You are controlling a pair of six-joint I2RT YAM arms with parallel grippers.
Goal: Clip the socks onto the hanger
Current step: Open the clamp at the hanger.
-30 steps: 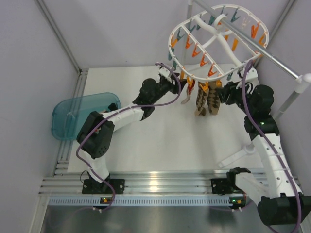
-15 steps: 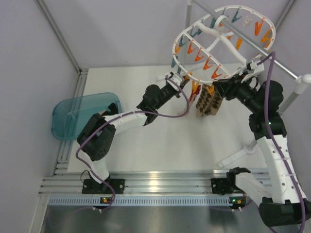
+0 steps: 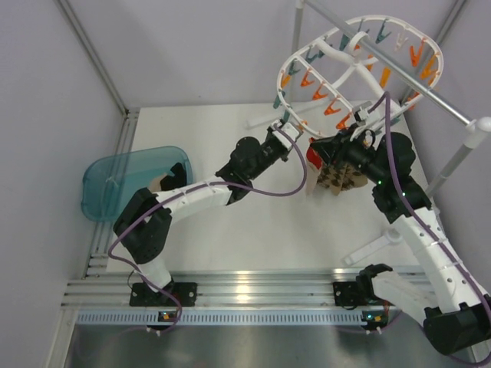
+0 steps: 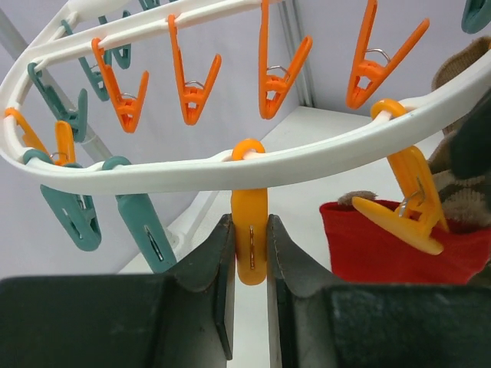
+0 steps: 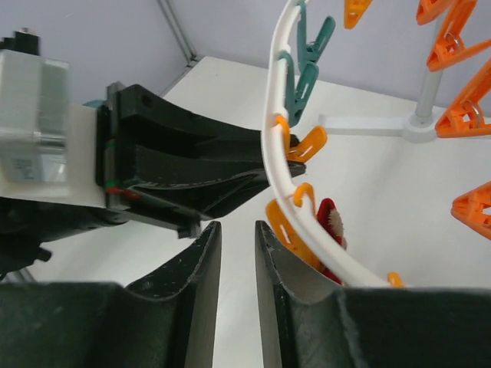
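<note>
The white oval hanger [image 3: 354, 67] hangs tilted from the metal rail, rimmed with orange and teal pegs. My left gripper [image 3: 290, 140] is at its near-left rim, shut on a hanging orange peg [image 4: 251, 239]. Just right of that peg, another orange peg [image 4: 405, 205] holds the red end of a sock [image 4: 387, 247], also seen in the top view [image 3: 314, 157]. My right gripper [image 5: 238, 261] is under the rim, facing the left gripper. Its jaws stand a narrow gap apart with nothing between them. Its right finger [image 5: 295, 272] lies against an orange peg.
Brown-and-cream argyle socks [image 3: 343, 178] hang beside the red sock. The grey rail [image 3: 406, 77] and its stand post [image 3: 460, 157] are at the right. A teal bin [image 3: 126, 184] sits at the table's left, with something beige [image 3: 158, 182] at its right edge.
The hanger has swung a little to the right. My left gripper followed it right along the rim. My right gripper moved left under the rim, and the argyle socks still hang there.
</note>
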